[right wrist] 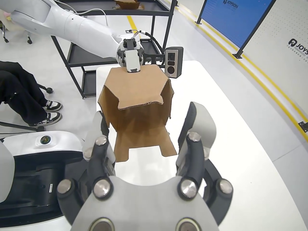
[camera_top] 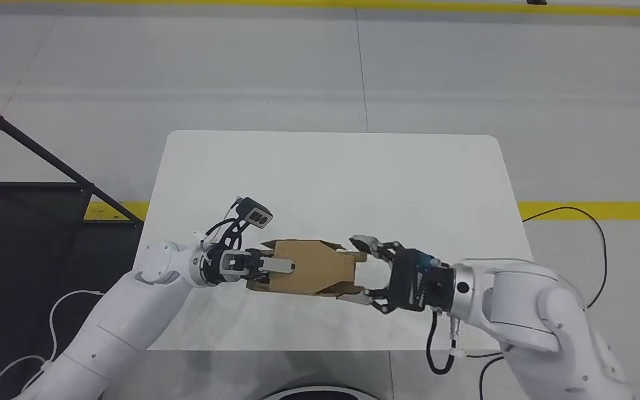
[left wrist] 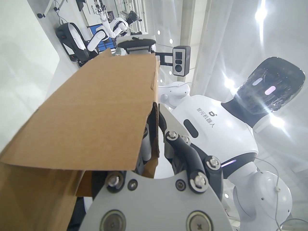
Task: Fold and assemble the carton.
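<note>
A brown carton [camera_top: 310,268] is held on its side in the air above the front part of the white table [camera_top: 420,180], partly folded into a tube with loose flaps at the end facing my right arm. My left gripper [camera_top: 275,266] is shut on the carton's other end; one finger [right wrist: 131,61] presses on the top panel [right wrist: 137,85]. In the left wrist view a carton wall [left wrist: 91,111] runs between the fingers of that gripper [left wrist: 154,133]. My right gripper [right wrist: 146,121] is open, its fingers on either side of the carton's lower flap [right wrist: 144,143] without touching it.
A black metal rack [right wrist: 72,56] stands just past the table's end behind my left arm, with another carton [right wrist: 127,3] on its top shelf. The far half of the table [camera_top: 400,170] is bare. The rack's black shelf is beside the table.
</note>
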